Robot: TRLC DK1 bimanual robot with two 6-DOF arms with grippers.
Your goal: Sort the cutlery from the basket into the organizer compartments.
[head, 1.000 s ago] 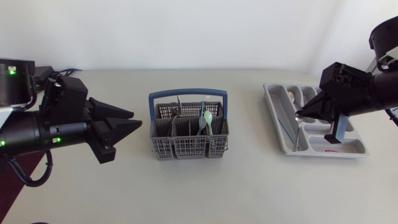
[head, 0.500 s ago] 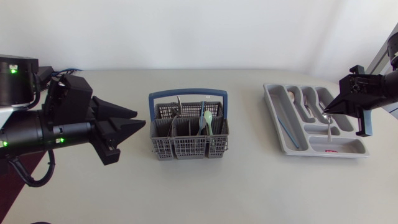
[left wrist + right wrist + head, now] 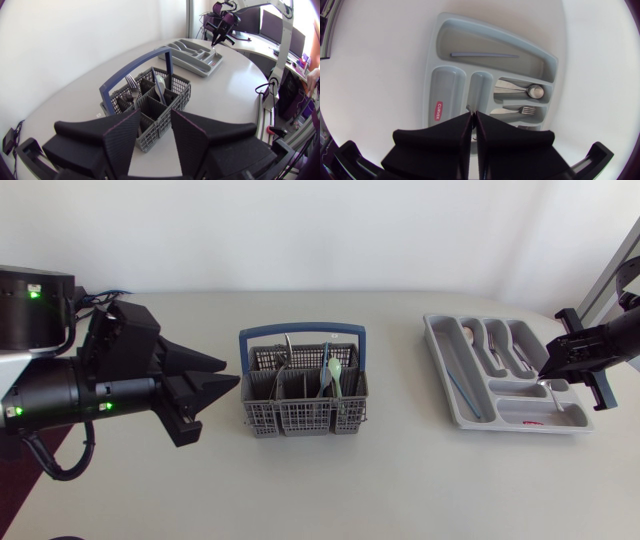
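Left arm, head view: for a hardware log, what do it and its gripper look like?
The left arm is a bulky black housing with small green lights and a black cable looping beneath it. The left gripper has two broad, matte black, wedge-shaped fingers tapering to points.

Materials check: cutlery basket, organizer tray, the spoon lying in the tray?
Basket: matte grey plastic, judging by the moulded grid walls; blue handle likely plastic too. Organizer tray: smooth light-grey plastic, with rounded moulded compartments. Spoon: probably polished steel, given its bright reflections.

Grey blue-handled basket [image 3: 300, 420] upright, cutlery [image 3: 333, 375] inside — pale-grey organizer [image 3: 436, 355] well apart; partly filled
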